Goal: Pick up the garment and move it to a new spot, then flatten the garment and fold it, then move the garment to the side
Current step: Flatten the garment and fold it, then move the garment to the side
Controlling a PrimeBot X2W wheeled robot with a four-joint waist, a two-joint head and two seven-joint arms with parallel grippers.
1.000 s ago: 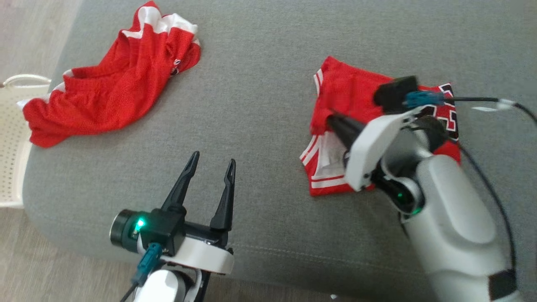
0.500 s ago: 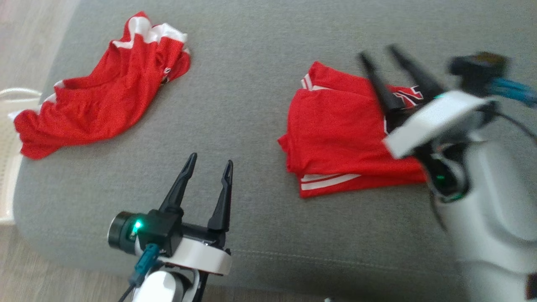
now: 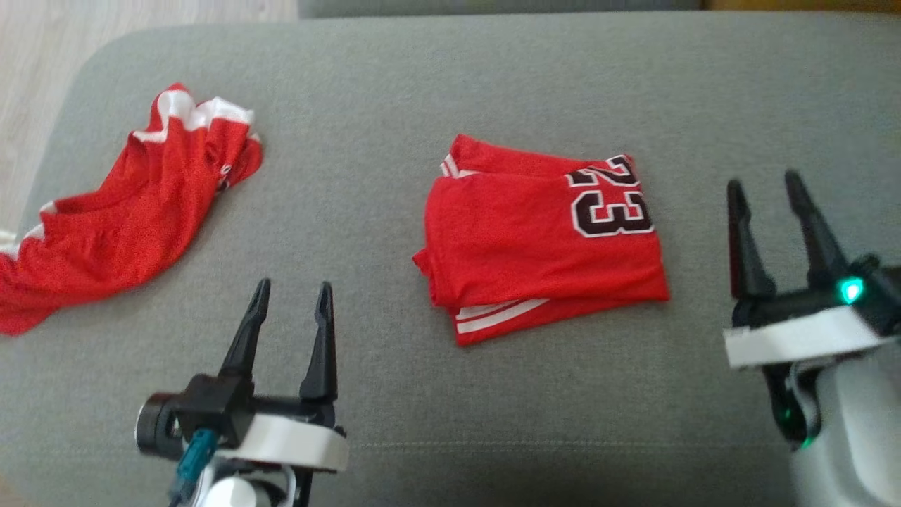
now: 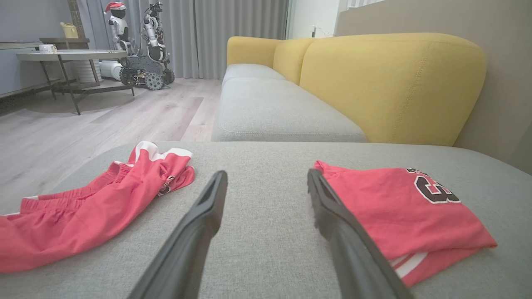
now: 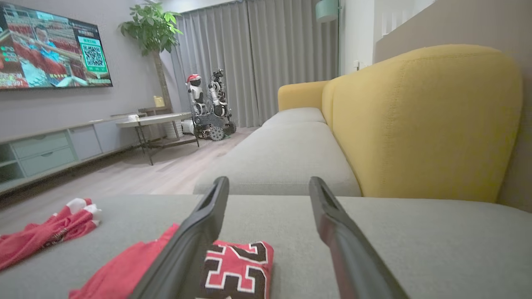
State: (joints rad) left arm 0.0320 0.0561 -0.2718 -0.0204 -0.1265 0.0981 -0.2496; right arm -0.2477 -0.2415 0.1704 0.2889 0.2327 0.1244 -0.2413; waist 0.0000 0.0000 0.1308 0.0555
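- left gripper (image 3: 293,284): sat low over the near edge of the grey cushion (image 3: 422,394), jaws wide, nothing between them; wrist was cut off by the bottom of the head view.
- right gripper (image 3: 763,180): jaws also wide and empty, just right of the garment (image 3: 542,239), not touching it; forearm ran out of frame.
- the garment lay mid-cushion between the two grippers, folded into a rough rectangle. Red mesh, black white-outlined "23" at its far right corner. Striped trim poked out at the near edge; inner layers were hidden.
- right wrist view: its own finger covered part of the numbers.
- crumpled red garment (image 3: 127,218): far left, white trim, cut off by the frame edge; logo unreadable.
- cushion: woven fabric, rounded corners.
- beyond: yellow padded sofa back (image 4: 390,83), round table (image 4: 70,55).
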